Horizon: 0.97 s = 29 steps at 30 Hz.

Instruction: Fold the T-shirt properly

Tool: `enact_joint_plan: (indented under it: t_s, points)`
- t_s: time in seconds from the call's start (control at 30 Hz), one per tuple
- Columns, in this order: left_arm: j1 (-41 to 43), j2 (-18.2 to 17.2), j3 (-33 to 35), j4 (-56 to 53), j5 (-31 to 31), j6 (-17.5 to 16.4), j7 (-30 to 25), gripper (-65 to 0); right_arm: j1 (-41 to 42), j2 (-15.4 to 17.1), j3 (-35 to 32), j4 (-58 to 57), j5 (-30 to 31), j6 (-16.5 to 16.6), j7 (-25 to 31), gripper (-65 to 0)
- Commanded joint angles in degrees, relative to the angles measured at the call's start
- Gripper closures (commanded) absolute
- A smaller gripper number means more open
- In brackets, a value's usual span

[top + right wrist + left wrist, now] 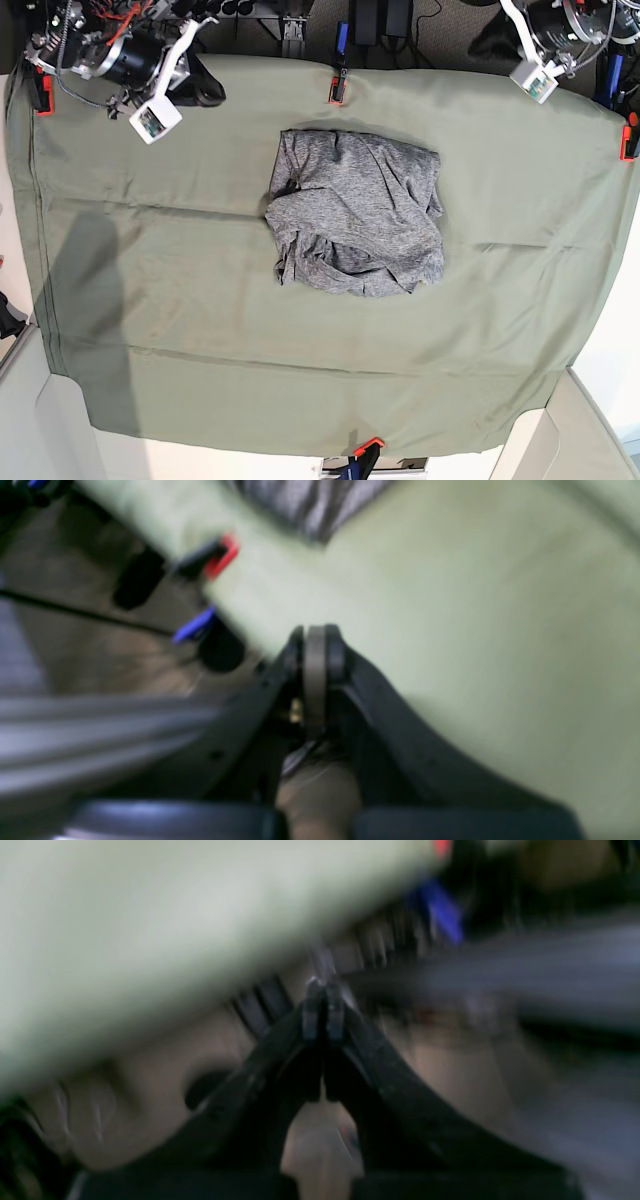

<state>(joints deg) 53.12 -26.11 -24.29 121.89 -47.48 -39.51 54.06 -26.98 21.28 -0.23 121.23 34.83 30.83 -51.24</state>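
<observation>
The heather-grey T-shirt [355, 215] lies crumpled in a heap in the middle of the olive-green table cloth [150, 270]. A blurred edge of the T-shirt shows at the top of the right wrist view [310, 505]. My right gripper [317, 650] is shut and empty, over the cloth's edge at the far left corner [205, 88], well away from the shirt. My left gripper [322, 1010] is shut and empty, beyond the table's far right edge [495, 40]. Both wrist views are motion-blurred.
Red and blue clamps [337, 88] pin the cloth at the far edge, with others at the left corner [42, 95], the right edge [628, 140] and the near edge [368, 445]. Clamps also show in the right wrist view [220, 555]. Cables and gear lie behind the table.
</observation>
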Motion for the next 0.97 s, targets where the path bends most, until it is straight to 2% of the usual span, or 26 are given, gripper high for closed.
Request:
enact_joint_plan:
  t_s: [0.0,0.13,0.33,0.4,0.47,0.5,0.57,0.67,0.77,0.83,0.93]
  points:
    - [1.9,-0.6,0.4,0.3,-0.5,-0.5,0.7,0.0,-2.1,0.6,0.9,0.9,1.2,0.5,0.1,0.0]
    - [6.3,-0.6,4.8,-4.3,5.5,-0.5,0.4,0.0,-9.4,0.6,2.3,-2.6,0.9,0.5,-2.8,0.0]
    - [5.7,-0.6,16.2,-23.5,22.5,-0.5,-10.5,0.0,-15.0,0.6,0.0,-18.1,-4.9,0.3,-4.8,0.0]
    - [3.0,-0.6,20.4,-31.0,26.9,-0.5,-13.6,0.0,-14.3,0.6,-1.0,-24.9,-5.3,-1.1,-4.8,0.0]
    - [-1.2,-0.6,24.8,-38.5,30.8,-0.2,-14.8,0.0,-12.7,0.6,-2.4,-31.7,-5.3,-4.1,-4.8,0.0]
    - [-4.0,-0.5,27.3,-42.4,32.7,1.6,-14.9,0.0,-11.5,0.6,-3.4,-35.3,-5.3,-5.9,-5.1,0.0]
    - [-9.5,-0.5,32.0,-49.4,35.0,7.5,-14.9,0.0,-8.7,0.4,-5.6,-42.2,-5.9,-8.4,-6.8,0.0]
    - [-18.7,-0.1,39.3,-58.4,35.0,13.9,-15.0,0.0,-3.3,-0.7,-8.1,-52.5,-9.2,-9.3,-8.8,0.0]
    - [-26.4,1.4,44.6,-64.3,34.9,19.5,-15.7,0.0,3.1,-2.2,-9.1,-61.9,-9.5,-9.1,-8.8,0.0]
    - [-29.6,2.7,46.3,-66.4,34.9,20.9,-16.7,0.0,6.7,-2.7,-9.1,-66.0,-9.6,-8.0,-8.9,0.0]
    - [-32.1,4.0,46.6,-66.8,34.9,20.9,-16.6,0.0,10.4,-2.4,-9.0,-67.9,-9.5,-7.4,-9.2,0.0]
